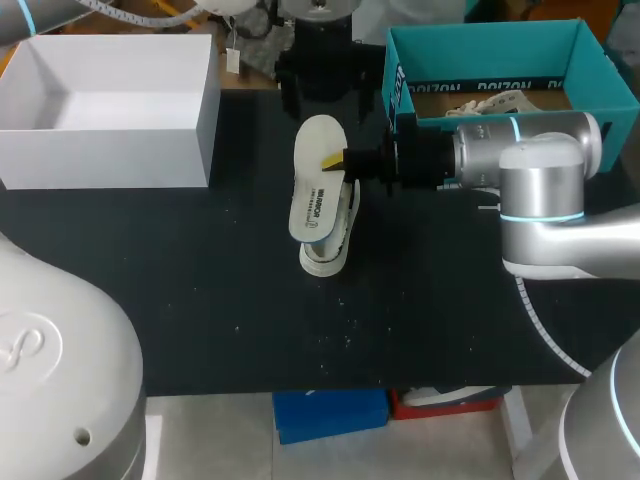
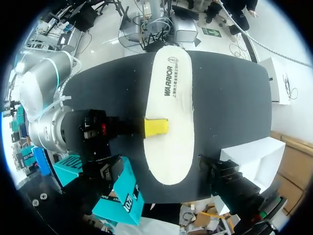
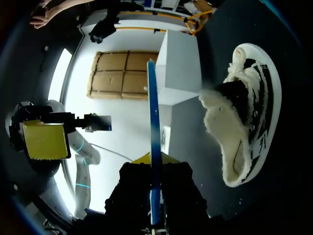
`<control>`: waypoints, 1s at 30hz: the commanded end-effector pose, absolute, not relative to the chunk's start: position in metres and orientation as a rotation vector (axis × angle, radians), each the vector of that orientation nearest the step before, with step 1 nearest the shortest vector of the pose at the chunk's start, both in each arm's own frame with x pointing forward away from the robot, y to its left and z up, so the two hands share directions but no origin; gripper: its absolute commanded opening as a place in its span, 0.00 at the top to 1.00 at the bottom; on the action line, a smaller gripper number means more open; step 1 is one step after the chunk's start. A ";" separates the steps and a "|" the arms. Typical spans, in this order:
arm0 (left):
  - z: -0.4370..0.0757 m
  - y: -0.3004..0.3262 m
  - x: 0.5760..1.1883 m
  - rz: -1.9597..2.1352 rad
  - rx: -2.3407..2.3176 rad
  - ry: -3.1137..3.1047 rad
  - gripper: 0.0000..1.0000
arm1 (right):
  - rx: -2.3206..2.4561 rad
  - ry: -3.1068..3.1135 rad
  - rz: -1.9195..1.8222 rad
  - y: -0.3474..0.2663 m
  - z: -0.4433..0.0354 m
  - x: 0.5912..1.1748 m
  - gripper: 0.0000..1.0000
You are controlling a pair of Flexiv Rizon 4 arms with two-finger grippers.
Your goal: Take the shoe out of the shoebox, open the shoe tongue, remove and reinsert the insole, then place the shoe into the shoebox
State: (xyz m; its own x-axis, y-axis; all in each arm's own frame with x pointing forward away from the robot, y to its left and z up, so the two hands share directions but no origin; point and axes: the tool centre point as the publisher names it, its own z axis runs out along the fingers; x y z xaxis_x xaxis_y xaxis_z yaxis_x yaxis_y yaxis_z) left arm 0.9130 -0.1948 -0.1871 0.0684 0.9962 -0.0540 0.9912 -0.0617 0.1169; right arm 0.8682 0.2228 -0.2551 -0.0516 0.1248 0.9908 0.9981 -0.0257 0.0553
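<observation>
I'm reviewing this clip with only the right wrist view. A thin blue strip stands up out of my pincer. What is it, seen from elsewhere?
Observer: It is the insole, which you see edge-on. The head view shows its broad white face, with the right pincer shut on one long edge.
Operator: Is it over the shoe or beside it?
Observer: From above it covers most of the shoe. Only one end and one side of the shoe show.
Operator: And where is the shoebox?
Observer: The teal shoebox stands open at the far right of the table, outside your view.
</observation>
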 end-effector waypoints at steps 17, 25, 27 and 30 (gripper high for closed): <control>-0.186 -0.152 0.787 0.077 2.186 2.014 0.00 | -1.301 -1.326 -1.212 0.224 -0.255 0.867 1.00; -0.182 -0.131 0.781 -0.286 1.922 1.893 0.00 | -1.301 -1.326 -1.212 0.224 -0.255 0.867 1.00; -0.179 -0.127 0.781 -0.385 1.841 1.823 0.00 | -1.301 -1.326 -1.212 0.224 -0.255 0.867 1.00; -0.176 -0.119 0.781 -0.519 1.741 1.726 0.00 | -1.301 -1.326 -1.212 0.224 -0.255 0.867 1.00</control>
State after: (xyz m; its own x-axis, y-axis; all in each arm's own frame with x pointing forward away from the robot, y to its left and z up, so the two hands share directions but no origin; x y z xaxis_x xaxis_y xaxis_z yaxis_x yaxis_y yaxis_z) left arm 0.7882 -0.1505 -0.1704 0.0261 0.9624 -0.2703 0.9939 0.0040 0.1102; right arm 0.8681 0.2227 -0.2548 -0.0516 0.1255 0.9908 0.9982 -0.0254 0.0552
